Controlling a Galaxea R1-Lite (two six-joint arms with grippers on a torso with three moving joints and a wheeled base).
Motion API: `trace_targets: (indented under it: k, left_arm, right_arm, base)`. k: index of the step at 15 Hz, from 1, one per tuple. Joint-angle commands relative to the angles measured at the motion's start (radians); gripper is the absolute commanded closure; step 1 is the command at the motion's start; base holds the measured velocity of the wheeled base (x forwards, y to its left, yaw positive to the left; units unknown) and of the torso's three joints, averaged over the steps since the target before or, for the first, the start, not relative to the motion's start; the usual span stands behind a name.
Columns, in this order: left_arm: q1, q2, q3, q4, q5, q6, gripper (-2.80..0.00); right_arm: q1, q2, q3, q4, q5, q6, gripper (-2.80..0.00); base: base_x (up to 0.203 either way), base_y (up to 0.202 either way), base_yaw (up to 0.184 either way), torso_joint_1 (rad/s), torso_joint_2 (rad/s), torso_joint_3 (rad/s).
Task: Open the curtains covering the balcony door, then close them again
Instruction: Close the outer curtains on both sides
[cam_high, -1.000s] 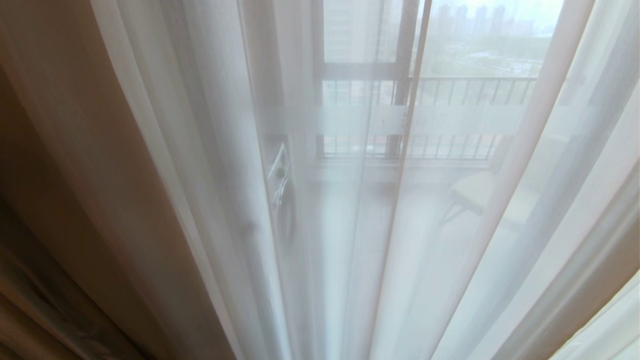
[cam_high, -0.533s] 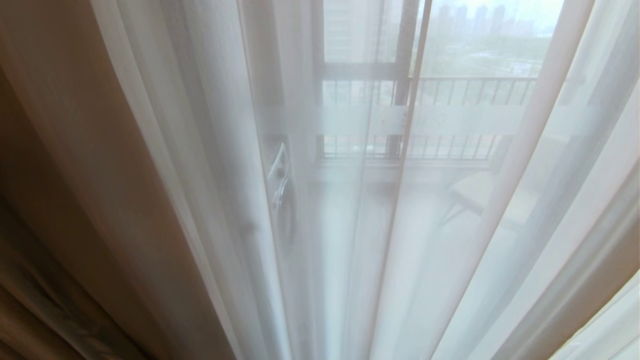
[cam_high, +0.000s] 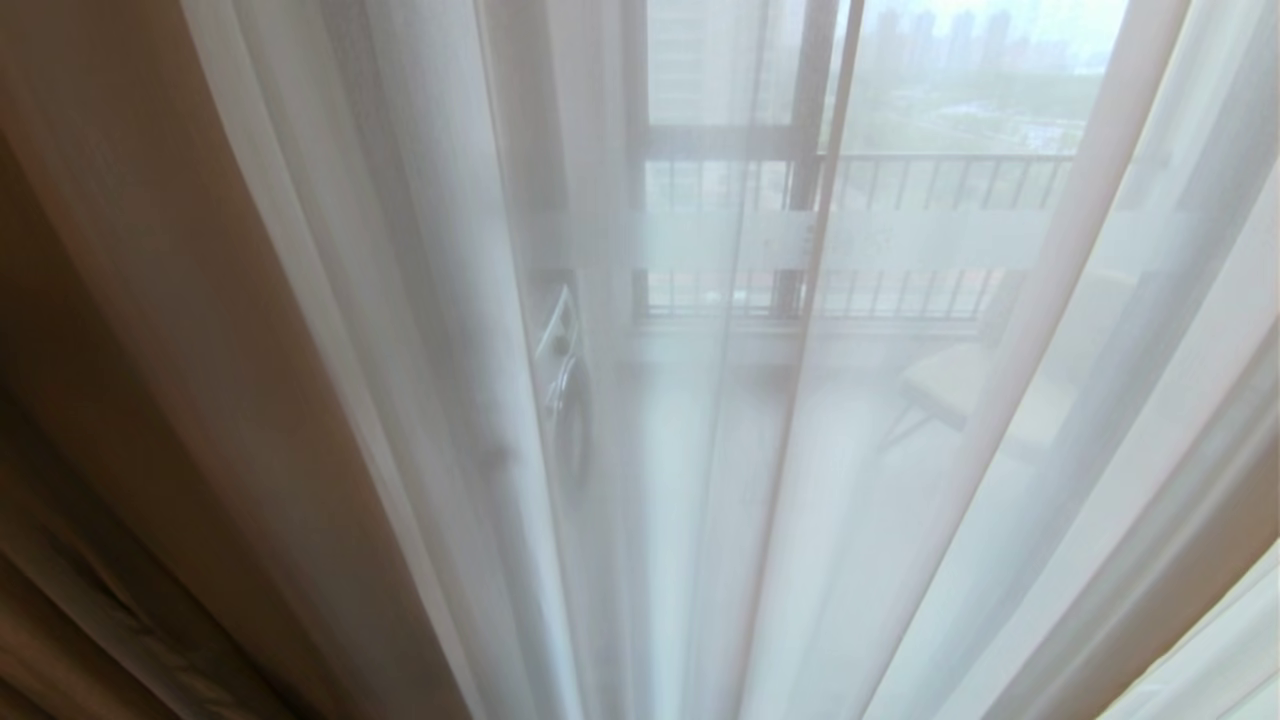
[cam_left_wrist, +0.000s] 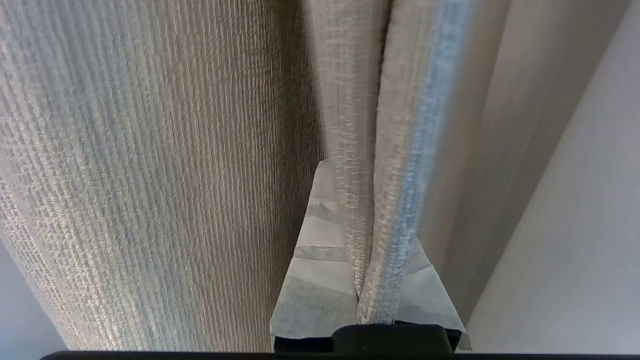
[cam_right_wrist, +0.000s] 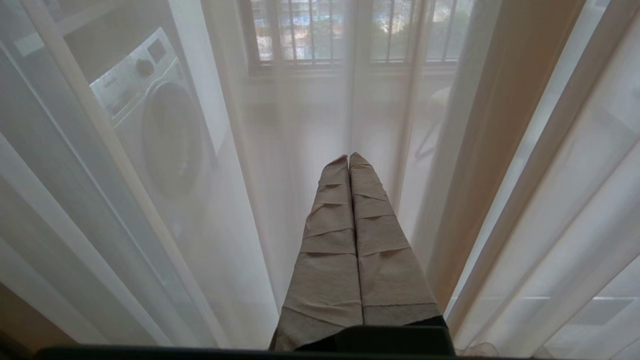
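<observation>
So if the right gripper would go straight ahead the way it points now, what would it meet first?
Most likely the white sheer curtain, which hangs across the line ahead of the shut right gripper. The washing machine shows beyond it, off to one side. How near the sheer hangs is unclear.

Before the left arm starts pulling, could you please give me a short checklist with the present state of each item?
1. Left hand shut on a fold of the opaque beige woven drape: ok.
2. Fold seated deep between the taped fingers: ok.
3. Right hand shut, holding nothing, in front of the thin white see-through sheer: ok.
4. Sheer covers the black-framed glass balcony door: ok.
5. Left hand visible in head view: not ok.
6. Curtain rail free to slide: cannot tell.
</observation>
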Motion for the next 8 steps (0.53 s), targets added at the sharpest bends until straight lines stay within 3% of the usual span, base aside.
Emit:
trace_targets:
  k: [1,8]
  left_arm:
    - [0.000,-0.010,0.000,-0.045,0.002,-0.002,0.00]
    - [0.000,-0.123,0.047,-0.044,-0.001,-0.022,0.00]
  right_arm:
    - [0.000,0.000,0.000,-0.001,-0.001,0.000,0.00]
    - [0.000,0.000,0.000,-0.001,-0.001,0.000,0.00]
  base:
    - [0.000,0.000,0.000,0.000,0.00,0.000]
    - [0.000,0.000,0.000,0.000,0.00,0.000]
